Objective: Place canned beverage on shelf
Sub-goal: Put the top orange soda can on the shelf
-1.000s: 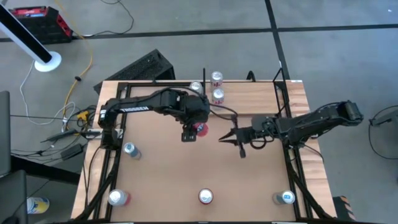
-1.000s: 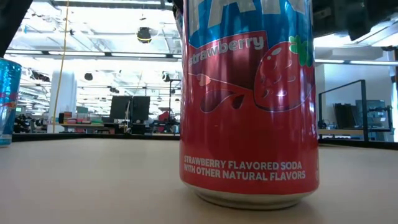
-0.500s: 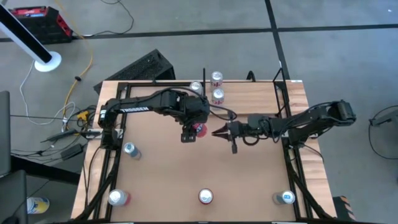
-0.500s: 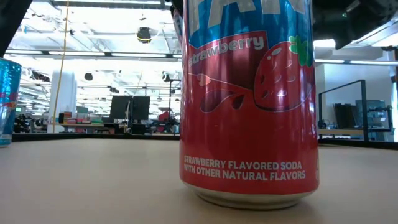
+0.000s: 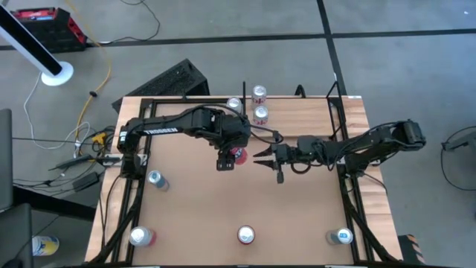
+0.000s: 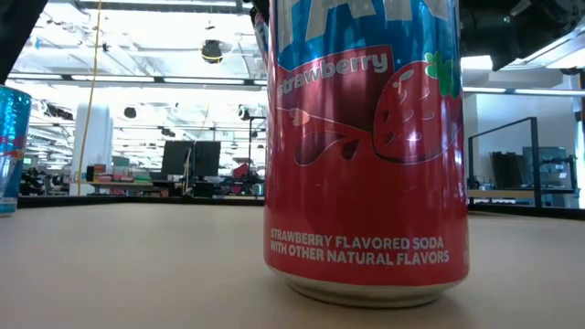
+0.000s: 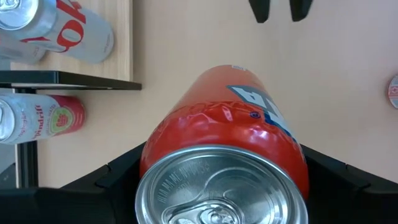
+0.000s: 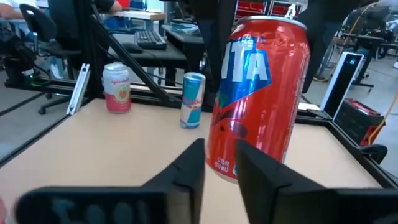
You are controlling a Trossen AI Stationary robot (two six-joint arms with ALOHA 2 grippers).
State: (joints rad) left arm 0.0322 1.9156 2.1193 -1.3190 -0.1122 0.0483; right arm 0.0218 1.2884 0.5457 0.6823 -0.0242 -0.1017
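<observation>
A red soda can (image 7: 224, 137) sits between the fingers of my left gripper (image 5: 236, 156) near the table's middle. In the right wrist view the can (image 8: 261, 93) leans, top tilted toward the shelf side. My right gripper (image 8: 219, 149) points level at the can's lower part from the table's right, slightly open with nothing between its fingers. The shelf (image 7: 121, 56), a pale wood plank on black posts, stands toward the far edge. White-and-red cans stand on its plank and a pink can (image 7: 43, 121) shows below it. My left gripper pinches the red can's side wall just below its top rim (image 7: 155, 149), one finger on each side. The fingers come slanting down from above. The can is tilted in the hold. It is held clear of the table.
More cans stand on the table: a blue one (image 5: 154, 179) at the left, and one at the near left (image 5: 140, 237), a red strawberry one (image 6: 366, 155) at near centre and a blue one (image 5: 342, 237) at near right. Black frame rails (image 5: 349, 201) run along the table's sides.
My right gripper has moved toward the table's left, up to the red can, and has tipped only a little, to about level. Its fingertips have parted a little. My left gripper and the can have stayed put.
</observation>
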